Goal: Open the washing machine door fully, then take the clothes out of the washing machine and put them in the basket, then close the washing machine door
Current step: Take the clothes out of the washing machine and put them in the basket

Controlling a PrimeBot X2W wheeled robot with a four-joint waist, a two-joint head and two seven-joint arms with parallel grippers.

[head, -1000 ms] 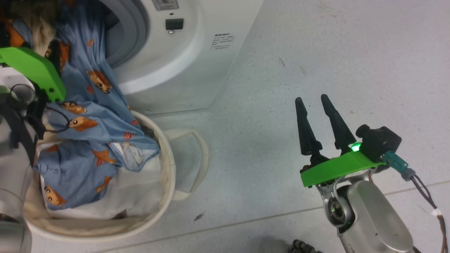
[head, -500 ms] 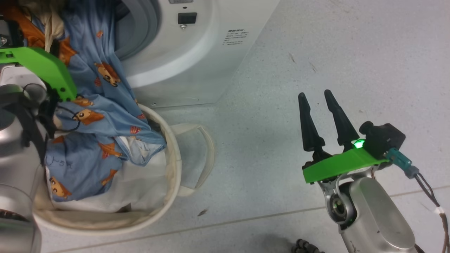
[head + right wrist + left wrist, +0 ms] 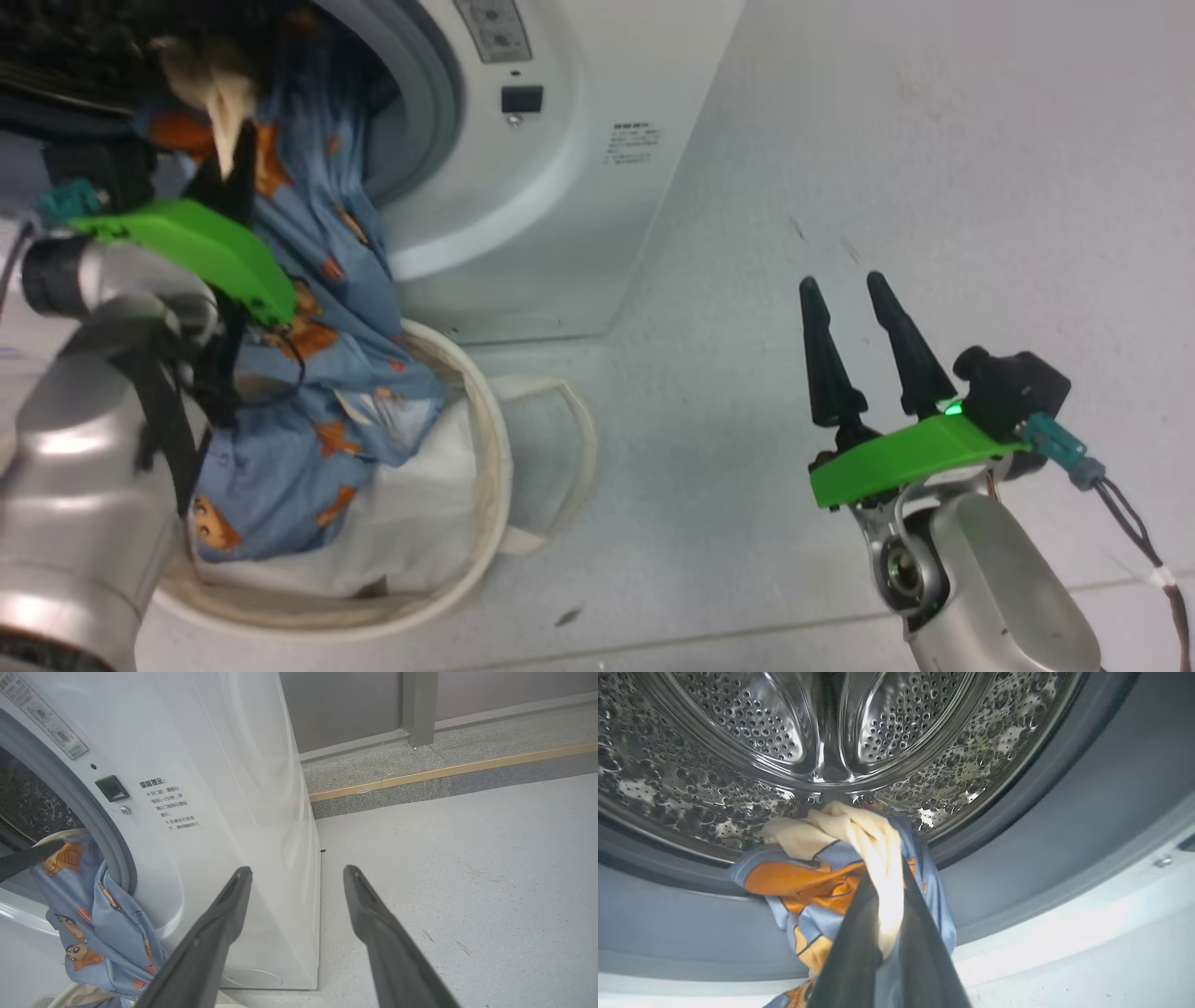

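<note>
The washing machine (image 3: 560, 187) stands at the top of the head view with its steel drum (image 3: 896, 732) exposed; its door is out of view. The clothes (image 3: 317, 280), light blue with orange bears, hang from the drum mouth down into the cream basket (image 3: 497, 448) below. My left gripper (image 3: 235, 163) is at the drum mouth, shut on the cream part of the clothes (image 3: 878, 840); in the left wrist view the fingers (image 3: 850, 942) pinch that fabric. My right gripper (image 3: 845, 291) hovers open over the floor to the right, holding nothing (image 3: 296, 871).
A plain white sheet (image 3: 420, 523) lines the basket under the clothes. One basket handle (image 3: 579, 448) loops out toward bare grey floor (image 3: 747, 187). Past the machine's right side run a raised kerb (image 3: 444, 770) and a wall post (image 3: 420, 704).
My left gripper has shut on the cream part of the clothes at the drum mouth. The head camera has shifted, moving the whole picture. The right arm has stayed put, open.
</note>
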